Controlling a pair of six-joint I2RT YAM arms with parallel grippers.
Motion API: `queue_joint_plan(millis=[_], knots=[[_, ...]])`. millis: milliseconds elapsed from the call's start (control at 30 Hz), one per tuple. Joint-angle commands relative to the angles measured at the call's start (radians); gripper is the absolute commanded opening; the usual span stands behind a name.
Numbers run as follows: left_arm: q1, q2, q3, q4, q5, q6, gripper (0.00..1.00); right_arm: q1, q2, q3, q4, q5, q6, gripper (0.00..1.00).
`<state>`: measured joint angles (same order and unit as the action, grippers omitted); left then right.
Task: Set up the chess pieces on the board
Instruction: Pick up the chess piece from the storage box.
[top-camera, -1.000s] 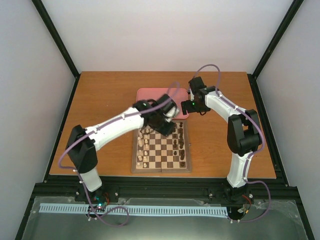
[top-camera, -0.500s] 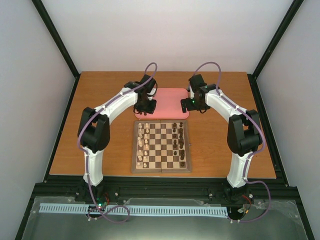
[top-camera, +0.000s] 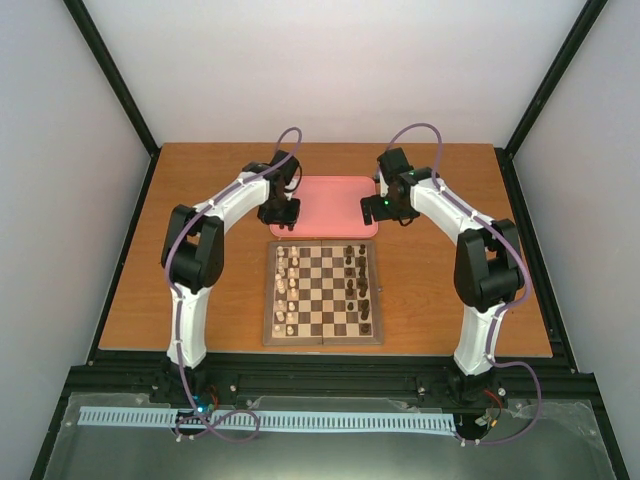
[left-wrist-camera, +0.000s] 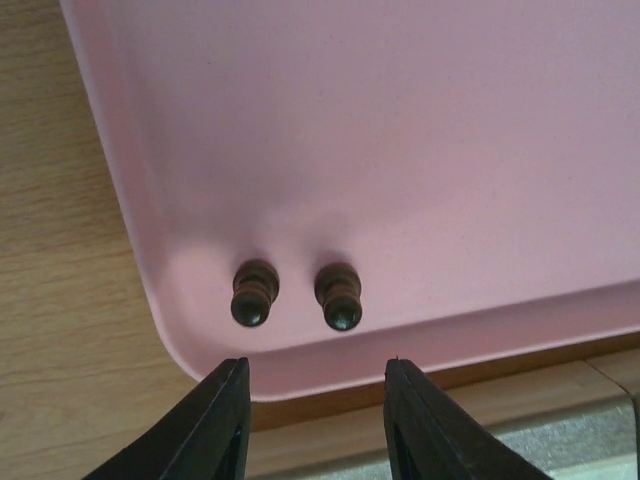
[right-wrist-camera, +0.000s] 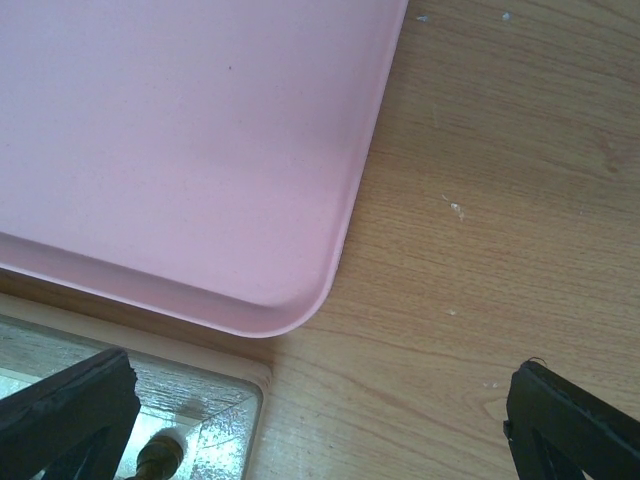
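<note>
Tray (left-wrist-camera: 420, 130) corner, two pieces (left-wrist-camera: 254, 292) near rim

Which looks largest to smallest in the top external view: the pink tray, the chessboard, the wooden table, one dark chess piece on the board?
1. wooden table
2. chessboard
3. pink tray, clearly smaller than the chessboard
4. dark chess piece, by far the smallest
</note>
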<state>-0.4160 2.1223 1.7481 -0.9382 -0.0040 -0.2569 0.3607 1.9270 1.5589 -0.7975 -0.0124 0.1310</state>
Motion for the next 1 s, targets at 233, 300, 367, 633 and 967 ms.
queue_joint_plan(millis=[233, 300, 367, 633, 967], knots=[[0.005, 0.103, 0.13, -0.008, 0.003, 0.03, 0.39, 0.005, 0.045, 0.061, -0.023, 0.004, -0.01, 1.0], [0.005, 0.121, 0.146, -0.013, 0.004, 0.032, 0.39, 0.005, 0.05, 0.067, -0.027, 0.006, -0.012, 1.0], [0.005, 0.139, 0.16, -0.017, 0.004, 0.032, 0.39, 0.005, 0.056, 0.072, -0.031, 0.007, -0.014, 1.0], [0.006, 0.178, 0.182, -0.025, 0.005, 0.029, 0.32, 0.004, 0.064, 0.074, -0.031, 0.012, -0.019, 1.0], [0.006, 0.173, 0.157, -0.034, -0.01, 0.025, 0.17, 0.004, 0.07, 0.075, -0.026, 0.006, -0.02, 1.0]])
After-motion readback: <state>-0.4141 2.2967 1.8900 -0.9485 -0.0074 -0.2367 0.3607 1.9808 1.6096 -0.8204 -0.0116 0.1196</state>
